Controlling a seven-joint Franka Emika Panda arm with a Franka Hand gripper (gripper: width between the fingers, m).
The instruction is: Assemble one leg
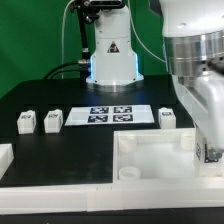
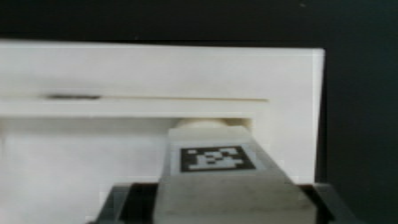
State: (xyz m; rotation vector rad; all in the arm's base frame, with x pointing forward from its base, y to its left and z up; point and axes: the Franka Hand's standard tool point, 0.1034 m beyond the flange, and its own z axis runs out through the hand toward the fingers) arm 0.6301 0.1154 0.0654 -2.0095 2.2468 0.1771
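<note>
In the wrist view my gripper (image 2: pixel 222 197) is shut on a leg (image 2: pixel 221 178), a white block with a black-and-white tag (image 2: pixel 215 158) on its face. The dark fingers (image 2: pixel 128 203) press on both its sides. The leg's far end touches or hangs just over a round corner socket (image 2: pixel 205 124) of the large white tray-like part (image 2: pixel 107 75). In the exterior view the arm (image 1: pixel 198 70) reaches down at the right side of that tray part (image 1: pixel 155 150); the gripper and held leg are partly visible below the arm.
Three more legs stand on the black table: two at the exterior view's left (image 1: pixel 25 121) (image 1: pixel 52 120) and one right of the marker board (image 1: pixel 167 117). The marker board (image 1: pixel 105 113) lies in the middle. A white piece (image 1: pixel 5 156) lies at the left edge.
</note>
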